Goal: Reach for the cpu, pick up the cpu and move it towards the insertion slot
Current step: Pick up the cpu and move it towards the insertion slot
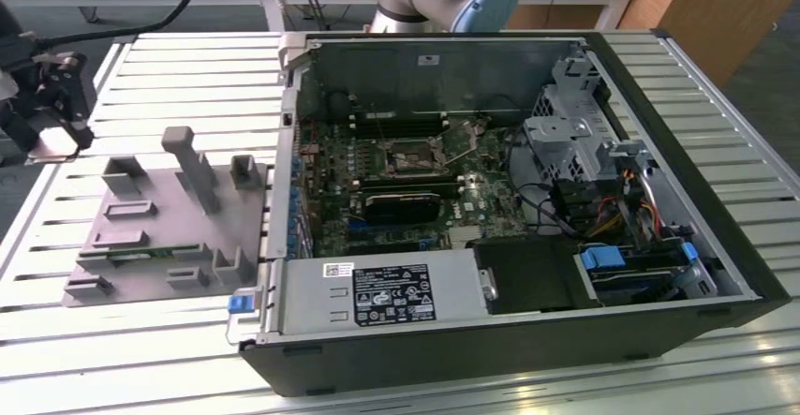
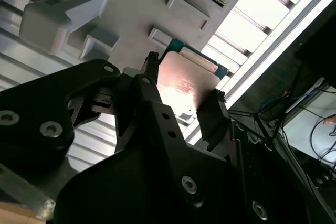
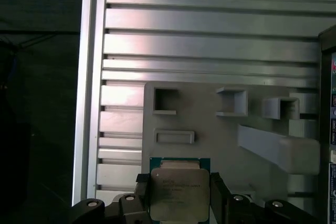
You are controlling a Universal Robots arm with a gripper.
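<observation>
The cpu (image 3: 177, 190), a thin square chip with a silvery top and green edges, sits between my gripper's (image 3: 178, 199) two black fingers (image 3: 143, 192), which are shut on its opposite sides. The second wrist view shows the cpu (image 2: 186, 80) in the gripper (image 2: 184, 97), held over the near edge of the grey plastic fixture (image 2: 131, 3). In the exterior view the gripper (image 1: 52, 120) hangs at the far left, above the table's edge and beside the fixture (image 1: 163, 218). The insertion slot (image 1: 410, 157) lies inside the open computer case, near the exterior view's middle.
A green memory stick (image 1: 138, 256) lies in the fixture. Grey posts (image 1: 187, 162) rise from the fixture. The case wall (image 1: 290, 143) stands between fixture and motherboard. A black card (image 1: 403, 206) sits below the slot. Drive cage and cables (image 1: 587, 153) crowd the case's right side.
</observation>
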